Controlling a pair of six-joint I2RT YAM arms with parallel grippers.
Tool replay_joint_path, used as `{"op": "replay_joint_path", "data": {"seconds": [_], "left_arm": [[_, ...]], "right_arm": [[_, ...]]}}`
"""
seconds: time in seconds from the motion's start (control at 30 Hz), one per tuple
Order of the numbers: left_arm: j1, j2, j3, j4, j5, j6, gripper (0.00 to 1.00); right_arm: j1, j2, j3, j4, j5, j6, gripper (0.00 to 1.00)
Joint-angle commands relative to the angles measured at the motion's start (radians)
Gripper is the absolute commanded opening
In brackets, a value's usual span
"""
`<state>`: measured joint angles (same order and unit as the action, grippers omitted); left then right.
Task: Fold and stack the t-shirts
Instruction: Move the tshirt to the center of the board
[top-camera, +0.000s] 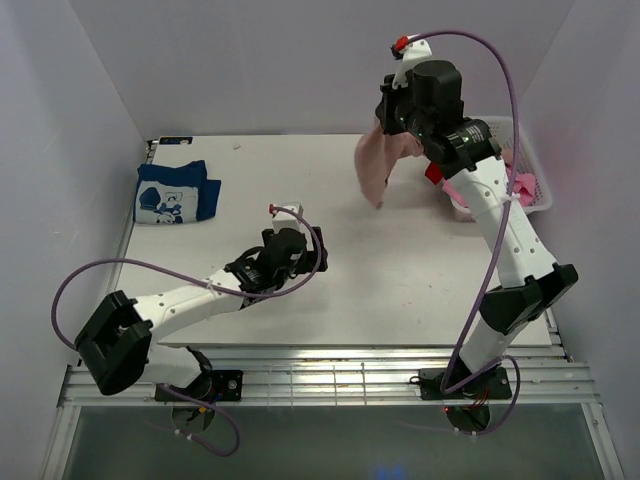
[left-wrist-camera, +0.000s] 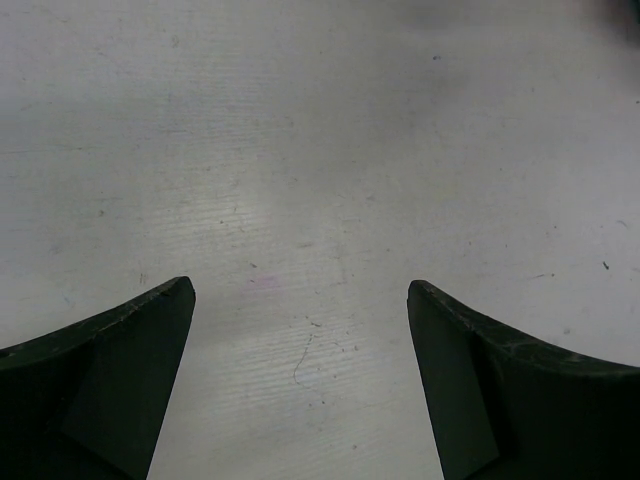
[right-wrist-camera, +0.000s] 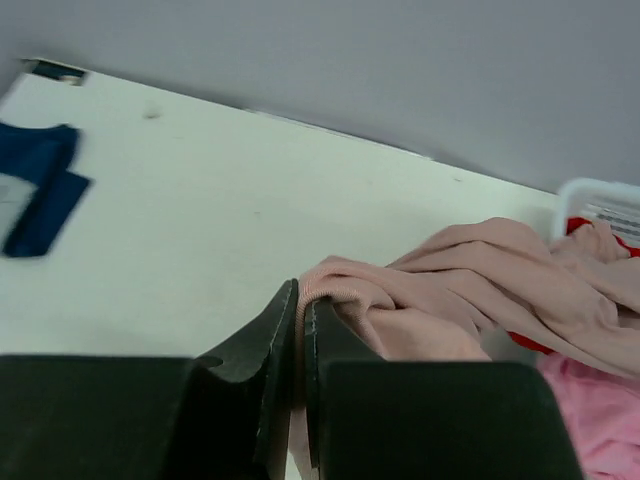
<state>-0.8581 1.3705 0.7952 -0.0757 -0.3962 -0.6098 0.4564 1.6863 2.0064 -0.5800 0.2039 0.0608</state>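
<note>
Closest to the lens, in the left wrist view, 2 dark fingers (left-wrist-camera: 110, 370) of the left gripper (left-wrist-camera: 300, 288) stand wide apart over bare table (left-wrist-camera: 320, 150). That white top looks worn from up close: fine woven lines, dark specks, a faint purple mark (left-wrist-camera: 265, 282) and a thin curled scratch (left-wrist-camera: 303, 360) between the fingertips.

From overhead, a slatted metal rail (top-camera: 340, 375) runs along the bottom of the frame under both arm bases, with purple cables (top-camera: 120, 270) looping off each arm. Plain pale walls (top-camera: 250, 60) close in the table on 3 sides.

At the upper right, the right gripper (right-wrist-camera: 302, 295) is raised above the table, jaws pressed together on a fold of the pink-tan t-shirt (right-wrist-camera: 480, 270). That cloth hangs bunched below it, and I cannot tell whether its lowest tip touches the top. The wrist view shows it trailing back toward the white basket (right-wrist-camera: 590, 190) at the right edge of the frame, where a red t-shirt (right-wrist-camera: 525, 345) and a bright pink t-shirt (right-wrist-camera: 590, 410) lie bundled.

Well apart, at the upper left of the overhead frame, the navy t-shirt (top-camera: 175, 192) lies folded flat on the table, white print up.
</note>
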Motion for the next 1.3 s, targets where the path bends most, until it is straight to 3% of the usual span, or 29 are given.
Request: {"op": "replay_joint_path", "data": {"seconds": [0.0,0.1,0.3,0.47,0.57,0.67,0.8,0.87,0.93,1.07,1.17,1.27], "left_arm": [[0.010,-0.131,-0.036,-0.050,-0.076,-0.040,0.98],[0.011,-0.250,-0.070,-0.099,-0.140,-0.086,0.98],[0.016,-0.520,-0.116,-0.151,-0.170,-0.071,0.96],[0.017,-0.710,-0.106,-0.190,-0.159,-0.065,0.95],[0.016,-0.761,-0.106,-0.219,-0.185,-0.073,0.95],[0.016,-0.777,-0.109,-0.249,-0.233,-0.091,0.95],[0.018,-0.780,-0.108,-0.286,-0.259,-0.103,0.95],[0.016,-0.778,-0.102,-0.297,-0.268,-0.111,0.95],[0.017,-0.783,-0.099,-0.308,-0.279,-0.119,0.95],[0.018,-0.807,-0.105,-0.315,-0.293,-0.119,0.95],[0.018,-0.824,-0.109,-0.325,-0.309,-0.113,0.95],[0.016,-0.832,-0.106,-0.338,-0.316,-0.116,0.95]], "right_arm": [[0.034,-0.004,0.193,-0.107,-0.190,0.068,0.08],[0.039,-0.046,0.249,-0.095,-0.257,0.102,0.08],[0.039,-0.221,-0.045,-0.008,-0.155,0.094,0.08],[0.047,-0.274,-0.285,0.081,-0.236,0.146,0.08],[0.105,-0.217,-0.241,0.063,-0.258,0.154,0.08],[0.198,-0.111,-0.086,0.017,-0.280,0.146,0.08],[0.295,0.044,0.174,-0.020,-0.395,0.158,0.08],[0.320,0.145,0.398,-0.043,-0.441,0.175,0.08],[0.320,0.161,0.481,0.001,-0.507,0.223,0.08],[0.318,0.023,0.280,0.236,-0.552,0.270,0.09],[0.315,-0.007,0.314,0.243,-0.541,0.271,0.09],[0.309,-0.048,0.269,0.207,-0.427,0.232,0.09]]}}
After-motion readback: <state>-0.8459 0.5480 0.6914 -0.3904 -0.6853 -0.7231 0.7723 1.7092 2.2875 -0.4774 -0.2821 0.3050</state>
